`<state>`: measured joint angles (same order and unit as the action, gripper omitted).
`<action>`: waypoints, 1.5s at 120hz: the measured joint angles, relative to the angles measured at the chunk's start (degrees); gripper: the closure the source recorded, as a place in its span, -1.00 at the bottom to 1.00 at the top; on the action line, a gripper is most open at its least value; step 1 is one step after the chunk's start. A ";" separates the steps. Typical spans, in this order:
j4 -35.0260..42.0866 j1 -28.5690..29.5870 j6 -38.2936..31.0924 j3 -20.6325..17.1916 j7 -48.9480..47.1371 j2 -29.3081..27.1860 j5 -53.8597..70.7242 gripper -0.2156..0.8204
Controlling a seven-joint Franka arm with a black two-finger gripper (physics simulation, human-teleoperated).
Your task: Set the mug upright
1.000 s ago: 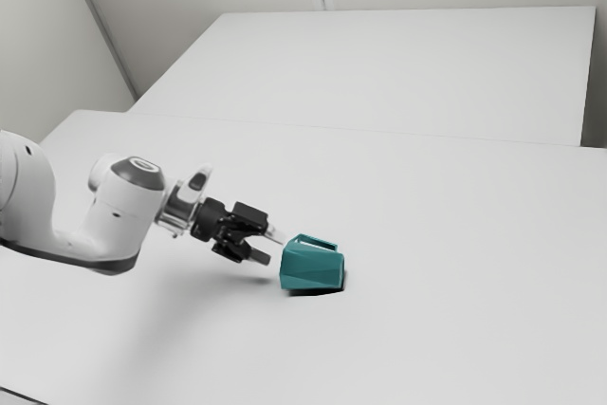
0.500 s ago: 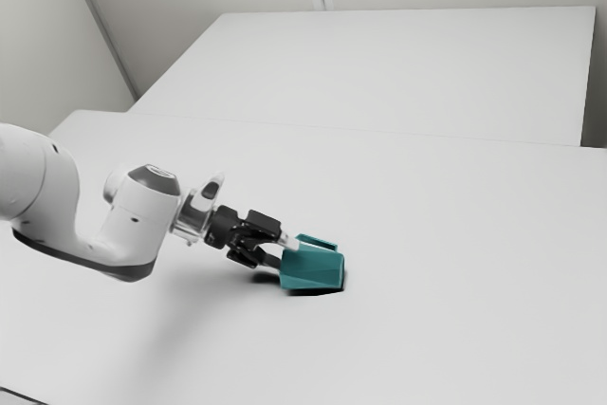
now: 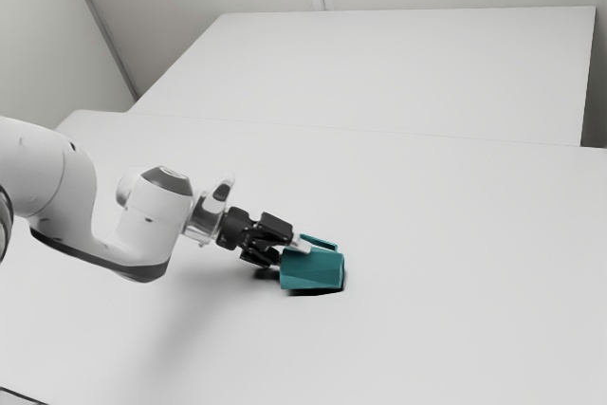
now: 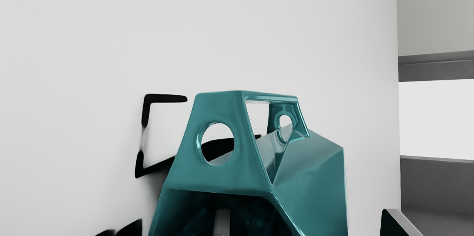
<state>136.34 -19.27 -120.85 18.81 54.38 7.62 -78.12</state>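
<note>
The teal faceted mug [image 3: 312,269] lies on its side on the table, its open mouth facing my gripper [image 3: 288,254]. In the wrist view, the mug [image 4: 311,191] shows its handle with a round hole, standing off the body. My gripper [image 4: 311,225] is open astride one side wall: one fingertip [image 4: 222,223] is inside the dark mouth, the other fingertip [image 4: 401,225] outside with a gap to the wall. The exterior view has the light upper tip beside the mug's rim near the handle; the end of the lower finger is hidden there.
The white table [image 3: 455,320] extends around the mug. A second pale surface [image 3: 379,73] lies beyond it, with walls behind. Dark shadows of the mug and hand fall on the table.
My hand has moved toward the exterior view's right and slightly down, bringing the fingers from short of the mug to around its rim wall. The mug has stayed where it was.
</note>
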 joint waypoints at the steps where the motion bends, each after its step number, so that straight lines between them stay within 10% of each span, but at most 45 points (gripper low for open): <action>1: 0.00 0.00 0.00 0.00 0.03 0.00 -0.02 -0.13; 75: -0.27 -1.72 0.52 0.17 1.59 -2.22 -2.21 0.61; 180: -1.44 -6.00 -7.53 -2.16 -3.14 -12.42 6.06 0.90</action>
<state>134.90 -25.27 -128.37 16.66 51.24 -4.80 -72.07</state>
